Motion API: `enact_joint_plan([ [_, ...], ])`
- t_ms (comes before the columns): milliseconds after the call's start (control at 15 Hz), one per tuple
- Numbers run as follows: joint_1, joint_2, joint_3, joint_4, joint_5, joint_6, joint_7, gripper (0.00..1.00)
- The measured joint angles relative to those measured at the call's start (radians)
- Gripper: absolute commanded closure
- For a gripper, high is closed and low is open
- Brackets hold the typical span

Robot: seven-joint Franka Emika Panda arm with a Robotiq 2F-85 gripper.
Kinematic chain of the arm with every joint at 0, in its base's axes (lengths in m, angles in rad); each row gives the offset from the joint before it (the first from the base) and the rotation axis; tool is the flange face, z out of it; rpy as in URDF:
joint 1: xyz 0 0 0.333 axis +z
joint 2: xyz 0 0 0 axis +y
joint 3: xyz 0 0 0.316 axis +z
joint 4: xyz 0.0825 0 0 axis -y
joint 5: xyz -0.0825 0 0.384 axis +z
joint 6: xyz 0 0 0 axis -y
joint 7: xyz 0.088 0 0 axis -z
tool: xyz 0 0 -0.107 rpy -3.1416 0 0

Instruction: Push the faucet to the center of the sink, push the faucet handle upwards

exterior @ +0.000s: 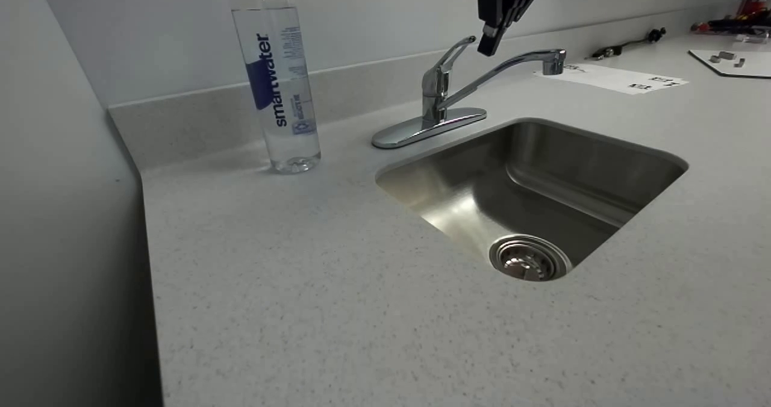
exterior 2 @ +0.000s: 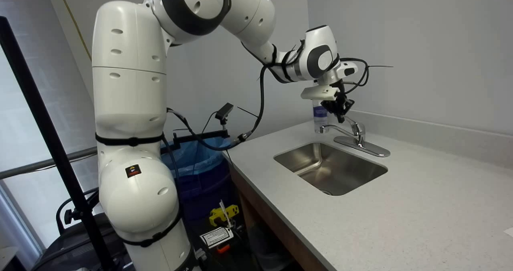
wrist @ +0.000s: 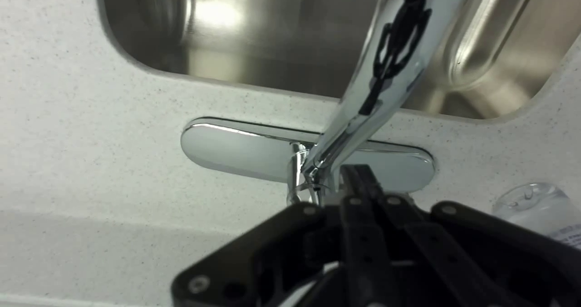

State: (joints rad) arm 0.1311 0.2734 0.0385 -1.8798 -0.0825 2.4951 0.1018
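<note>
The chrome faucet (exterior: 433,97) stands on its oval base behind the steel sink (exterior: 578,151); it also shows in an exterior view (exterior 2: 359,132). In the wrist view its spout (wrist: 390,61) slants up and right over the sink (wrist: 281,39). The faucet handle (exterior: 455,53) is raised at an angle, and also shows in an exterior view (exterior 2: 351,122); in the wrist view my gripper mostly hides it. My gripper (exterior: 488,47) is shut and empty, pointing down beside the handle's tip and above the spout (exterior 2: 340,119). In the wrist view its fingertips (wrist: 358,168) are together. I cannot tell whether they touch.
A clear water bottle (exterior: 280,88) stands near the faucet; it also shows in the wrist view (wrist: 535,211). A low backsplash (exterior 2: 433,128) runs behind the faucet. Paper (exterior: 620,80) and a white board (exterior: 744,62) lie farther along the counter. A blue-lined bin (exterior 2: 192,154) stands beside it.
</note>
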Motion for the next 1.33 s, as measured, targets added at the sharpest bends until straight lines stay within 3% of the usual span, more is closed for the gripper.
enact_joint_plan([
  [533, 0.009, 0.047, 0.020, 0.026, 0.000, 0.115, 0.000, 1.00],
  [1333, 0.015, 0.128, 0.036, 0.172, 0.037, 0.252, 0.001, 1.00],
])
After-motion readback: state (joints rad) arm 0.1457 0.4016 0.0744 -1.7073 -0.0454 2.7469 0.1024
